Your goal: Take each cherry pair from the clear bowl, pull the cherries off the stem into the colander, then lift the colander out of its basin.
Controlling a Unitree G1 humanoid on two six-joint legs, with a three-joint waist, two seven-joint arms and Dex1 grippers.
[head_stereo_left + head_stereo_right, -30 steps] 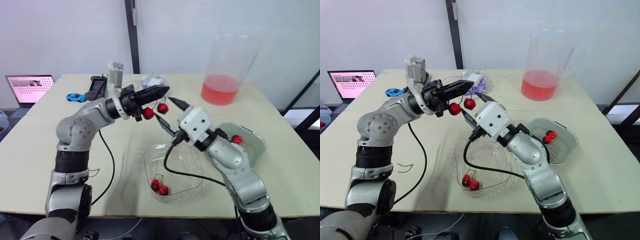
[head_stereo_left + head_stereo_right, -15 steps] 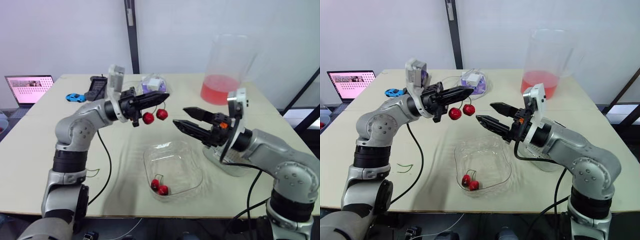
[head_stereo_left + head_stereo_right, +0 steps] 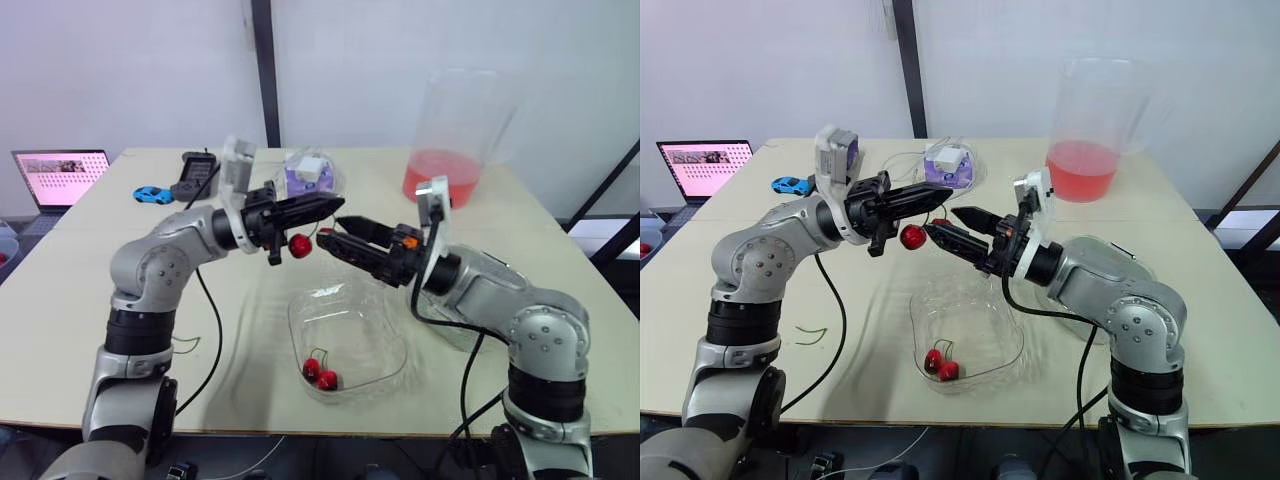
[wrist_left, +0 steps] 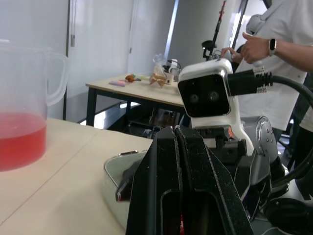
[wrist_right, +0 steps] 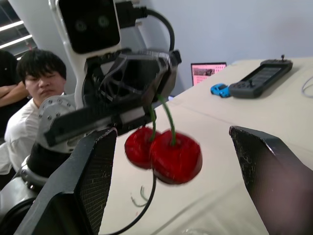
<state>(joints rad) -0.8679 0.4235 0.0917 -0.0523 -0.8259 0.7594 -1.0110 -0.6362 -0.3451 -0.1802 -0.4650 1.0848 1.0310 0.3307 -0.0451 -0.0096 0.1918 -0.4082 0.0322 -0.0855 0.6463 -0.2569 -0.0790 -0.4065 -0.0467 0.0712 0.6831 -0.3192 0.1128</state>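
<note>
My left gripper (image 3: 330, 203) is shut on the green stem of a red cherry pair (image 3: 299, 245), which hangs in the air above the table. My right gripper (image 3: 336, 231) is open, pointing at the left one. Its fingertips reach the hanging cherry pair (image 5: 164, 152), and the two black fingers (image 5: 93, 181) stand wide on either side of it. Below sits the clear bowl (image 3: 385, 345) with another cherry pair (image 3: 320, 373) inside. The colander in its basin (image 3: 452, 336) lies to the right, mostly hidden behind my right arm.
A pitcher of red liquid (image 3: 445, 150) stands at the back right. A laptop (image 3: 58, 175), a blue toy car (image 3: 152, 194) and a black controller (image 3: 192, 178) lie at the back left, and a bagged purple item (image 3: 308, 170) at the back middle. A person (image 5: 36, 98) is in the background.
My right gripper has moved left and closed in on the hanging cherries, still open. My left gripper has kept its hold on the stem, almost in place.
</note>
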